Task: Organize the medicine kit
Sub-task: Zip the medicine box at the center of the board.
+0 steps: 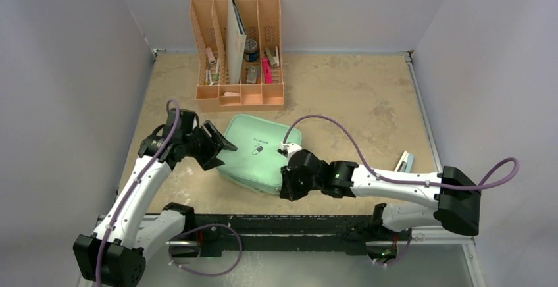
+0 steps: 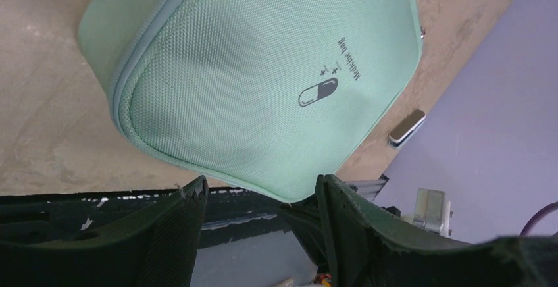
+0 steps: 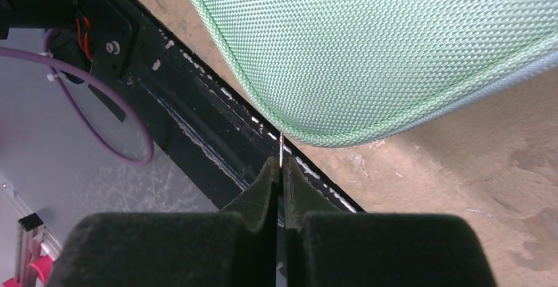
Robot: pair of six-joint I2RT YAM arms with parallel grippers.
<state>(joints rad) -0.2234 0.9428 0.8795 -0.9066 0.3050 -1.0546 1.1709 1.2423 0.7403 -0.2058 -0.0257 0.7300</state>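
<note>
The medicine kit (image 1: 256,152) is a mint-green zip case lying closed on the table, its pill logo (image 2: 318,93) on the lid. My left gripper (image 1: 220,145) is open and empty at the case's left edge; in the left wrist view (image 2: 260,187) the case (image 2: 263,70) sits just beyond the spread fingers. My right gripper (image 1: 287,185) is at the case's near right corner. In the right wrist view (image 3: 281,165) it is shut on a thin metal zipper pull (image 3: 281,145) hanging from the case's edge (image 3: 368,50).
A peach-orange slotted desk organizer (image 1: 237,50) with stationery stands behind the case. A small white and pale-blue object (image 1: 404,162) lies on the table at the right, also in the left wrist view (image 2: 406,128). A black rail (image 1: 283,224) runs along the near edge.
</note>
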